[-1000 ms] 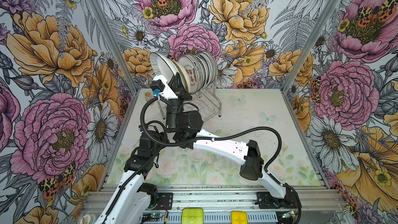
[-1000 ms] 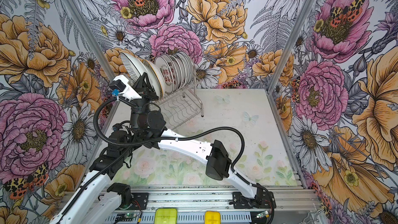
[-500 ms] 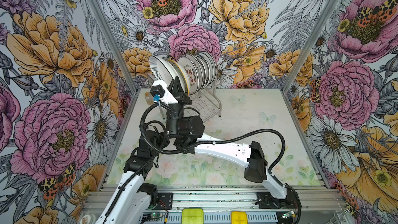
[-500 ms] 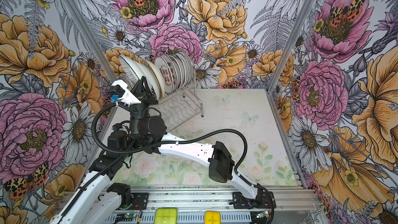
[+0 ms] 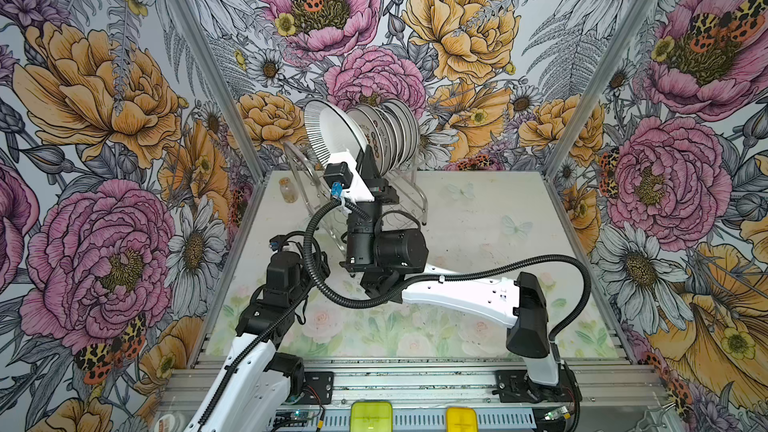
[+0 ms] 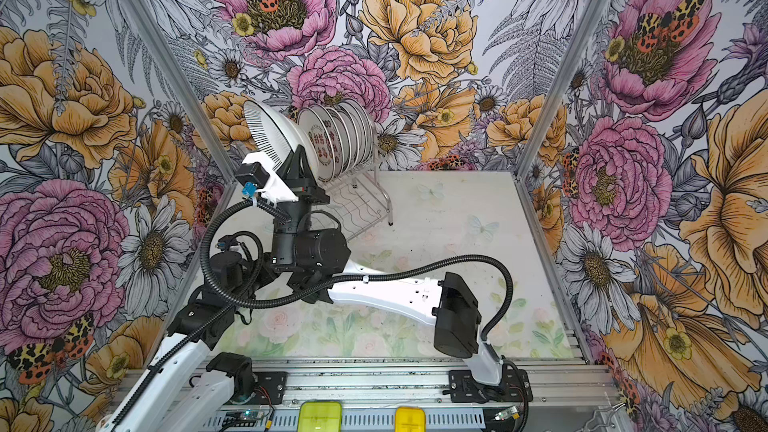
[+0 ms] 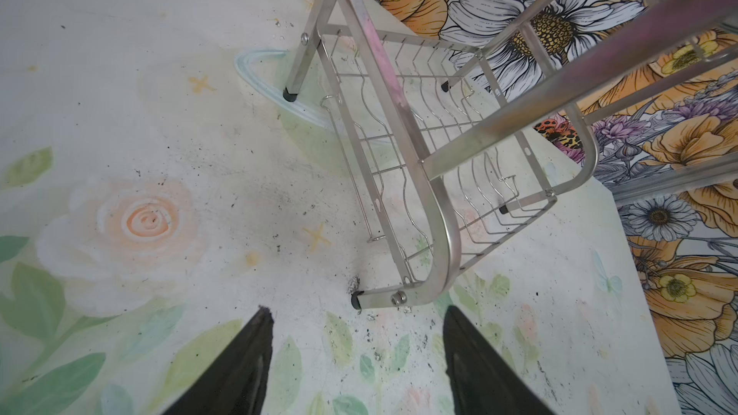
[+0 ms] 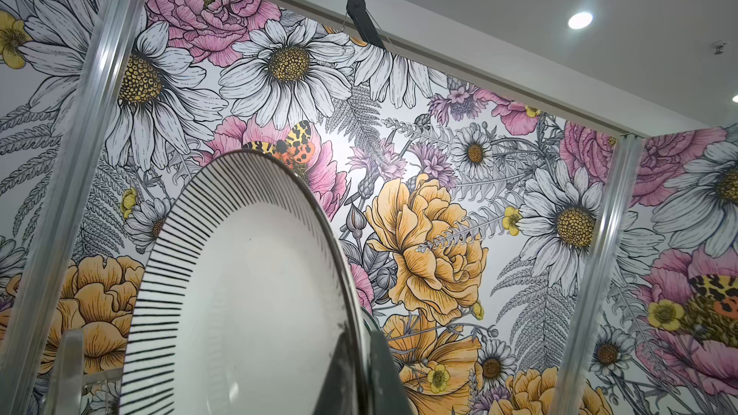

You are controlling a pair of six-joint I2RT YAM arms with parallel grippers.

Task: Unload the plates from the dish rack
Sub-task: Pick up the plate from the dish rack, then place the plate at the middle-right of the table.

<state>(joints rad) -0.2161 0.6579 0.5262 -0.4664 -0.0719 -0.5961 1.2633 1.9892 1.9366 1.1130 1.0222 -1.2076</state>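
My right tool pinches the lower rim of a round white ceramic plate with a black-striped border, holding it tilted above one end of the shiny two-tier steel wire dish rack, where the remaining patterned plates stand in the upper slots. My left tool hangs spread and empty over the floral counter, just beside a rack foot. The step in hand looks like carrying this plate off; next comes a swing clear of the rack and a gentle set-down

You'll see a small clear bottle standing in the far left corner of the flower-printed tabletop.
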